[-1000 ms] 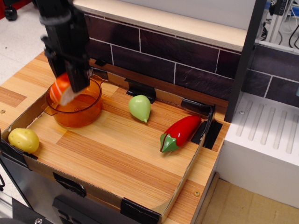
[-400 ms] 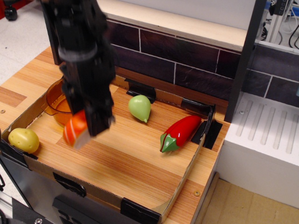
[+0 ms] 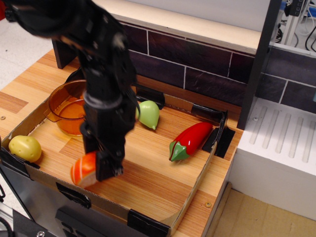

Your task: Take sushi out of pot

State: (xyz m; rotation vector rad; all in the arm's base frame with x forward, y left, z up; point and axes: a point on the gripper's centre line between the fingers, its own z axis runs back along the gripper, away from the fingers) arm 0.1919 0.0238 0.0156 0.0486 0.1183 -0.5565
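Note:
My black gripper [image 3: 94, 170] is shut on the sushi [image 3: 83, 169], an orange-red piece with white stripes. It holds it low over the front of the wooden board [image 3: 148, 168], near the board's front left edge. The translucent orange pot [image 3: 66, 106] stands at the back left of the board, apart from the sushi and partly hidden behind my arm. I see nothing inside the visible part of the pot.
A yellow potato [image 3: 24, 147] lies at the front left corner. A green pear-like toy [image 3: 148, 113] and a red pepper with a green stem [image 3: 190, 140] lie to the right. A cardboard rim [image 3: 195, 190] edges the board. A white rack [image 3: 281, 143] stands at the right.
My gripper has carried the sushi up out of the pot, then forward and down toward the board's front edge. The pot stays in place.

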